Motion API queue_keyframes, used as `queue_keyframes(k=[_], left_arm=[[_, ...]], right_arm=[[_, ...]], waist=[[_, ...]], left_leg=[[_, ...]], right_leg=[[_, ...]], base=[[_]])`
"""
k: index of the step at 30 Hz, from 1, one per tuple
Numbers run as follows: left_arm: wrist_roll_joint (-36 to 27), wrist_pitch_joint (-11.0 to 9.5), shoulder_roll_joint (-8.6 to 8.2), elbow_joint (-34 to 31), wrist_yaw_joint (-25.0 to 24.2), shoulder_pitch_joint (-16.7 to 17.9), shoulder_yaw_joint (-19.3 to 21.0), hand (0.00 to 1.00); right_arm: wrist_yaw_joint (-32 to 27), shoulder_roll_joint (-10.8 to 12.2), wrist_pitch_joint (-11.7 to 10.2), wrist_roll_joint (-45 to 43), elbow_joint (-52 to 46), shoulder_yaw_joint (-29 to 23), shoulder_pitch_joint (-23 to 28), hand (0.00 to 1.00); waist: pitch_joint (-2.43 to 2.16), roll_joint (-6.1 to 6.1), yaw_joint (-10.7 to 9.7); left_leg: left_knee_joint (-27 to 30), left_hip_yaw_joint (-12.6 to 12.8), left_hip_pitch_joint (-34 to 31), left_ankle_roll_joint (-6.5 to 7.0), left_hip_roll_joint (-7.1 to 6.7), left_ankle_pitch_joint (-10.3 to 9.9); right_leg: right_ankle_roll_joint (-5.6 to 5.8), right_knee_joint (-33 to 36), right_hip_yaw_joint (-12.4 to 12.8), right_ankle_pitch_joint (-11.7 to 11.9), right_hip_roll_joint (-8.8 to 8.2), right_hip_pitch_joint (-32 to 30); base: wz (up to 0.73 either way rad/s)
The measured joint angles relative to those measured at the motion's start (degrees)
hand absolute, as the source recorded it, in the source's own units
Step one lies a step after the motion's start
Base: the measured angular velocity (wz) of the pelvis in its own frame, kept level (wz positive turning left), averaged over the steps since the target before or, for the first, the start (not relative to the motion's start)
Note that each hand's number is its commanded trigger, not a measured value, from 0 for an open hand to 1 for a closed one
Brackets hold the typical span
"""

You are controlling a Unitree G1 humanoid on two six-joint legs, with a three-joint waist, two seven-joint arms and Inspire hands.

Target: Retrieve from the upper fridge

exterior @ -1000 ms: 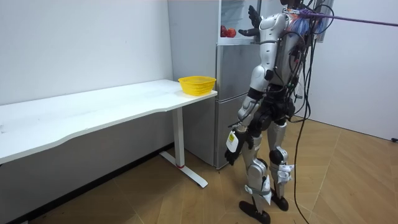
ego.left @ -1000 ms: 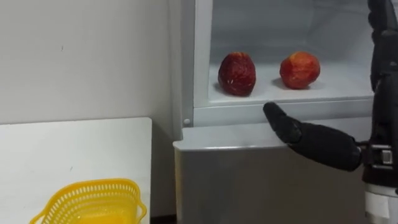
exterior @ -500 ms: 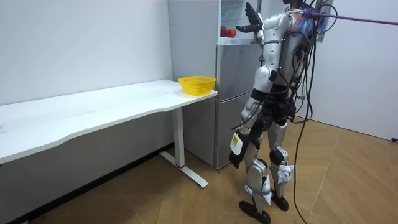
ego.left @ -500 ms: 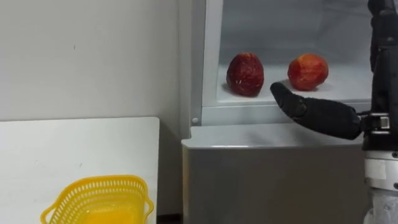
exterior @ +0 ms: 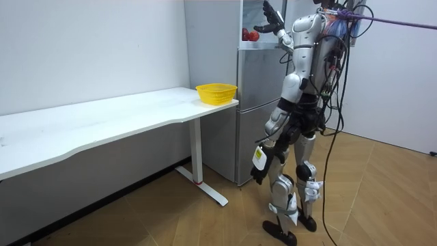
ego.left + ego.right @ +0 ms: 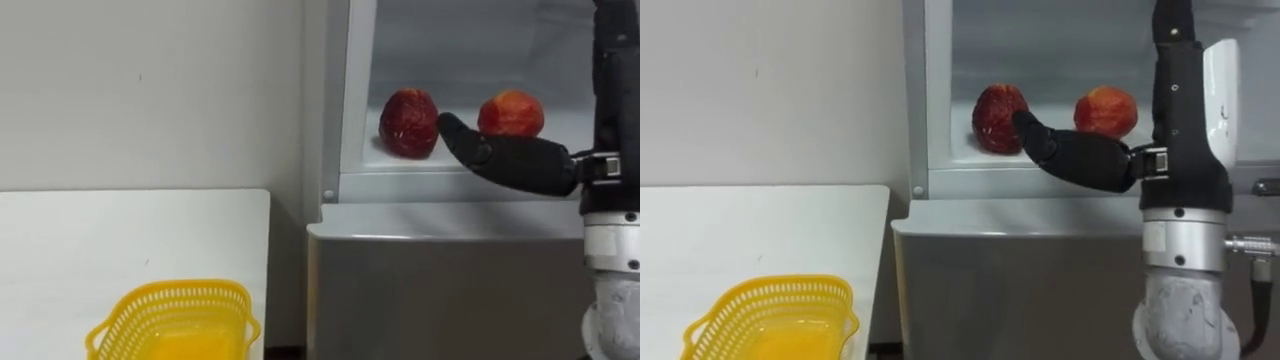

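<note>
Two red fruits lie on the shelf of the open upper fridge (image 6: pixel 350 90): a dark red one (image 6: pixel 408 122) on the left and a lighter red apple (image 6: pixel 512 113) on the right. My right hand (image 6: pixel 510 162) is raised level with the shelf's front edge, open, fingers stretched toward the dark fruit and just short of it. It holds nothing. In the room view the same hand (image 5: pixel 270 17) is spread open at the fridge opening. My left hand (image 5: pixel 259 171) hangs by my thigh.
A yellow mesh basket (image 6: pixel 180 292) stands at the end of the white table (image 6: pixel 120 230), left of the fridge. The shut grey lower fridge door (image 6: pixel 440 290) is right in front of me. I stand upright, close to the fridge.
My right hand has risen from below the shelf's edge to the level of the fruits and moved in toward the dark red one. The view has shifted as well.
</note>
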Motion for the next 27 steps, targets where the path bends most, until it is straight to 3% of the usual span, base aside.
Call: queue_keyframes(k=[4, 7, 10, 27], left_arm=[[0.0, 0.3, 0.03, -0.1, -0.5, 0.0, 0.7, 0.00], [-0.1, 1.1, 0.26, -0.1, -1.3, 0.0, 1.0, 0.00], [-0.1, 1.1, 0.26, -0.1, -1.3, -0.6, 1.1, 0.00], [-0.2, 1.2, 0.30, -0.5, -1.1, -1.4, 1.5, 0.00]], right_arm=[[1.8, -1.0, 2.3, 0.4, 3.9, 0.0, -3.0, 0.00], [3.3, -1.2, 3.1, 0.8, 3.9, 0.8, -3.1, 0.00], [4.6, -1.3, 3.8, 1.3, 3.9, 1.6, -3.1, 0.00], [5.6, -2.4, 3.9, 1.2, 5.1, 3.9, -4.0, 0.00]], waist=[[0.16, -0.57, 0.7], [-0.06, -1.07, 1.7], [0.09, -1.47, 2.4], [0.32, -1.63, 3.5]], left_leg=[[0.0, -0.7, -0.2, 0.03, -0.05, 0.0], [0.5, -0.8, -0.8, 0.03, -0.04, 0.0], [1.2, -0.8, -1.6, 0.04, -0.05, 0.0], [1.7, -1.0, -2.7, 0.05, 0.18, 0.0]], right_leg=[[0.01, 0.0, -0.8, 0.0, -0.08, 0.3], [0.01, 0.0, -0.9, 0.0, -0.10, -0.2], [0.00, 0.0, -0.9, 0.0, -0.13, -0.8], [-0.11, 0.7, -1.9, 0.1, -0.17, -1.5]], base=[[0.10], [0.02], [0.01], [0.02]])
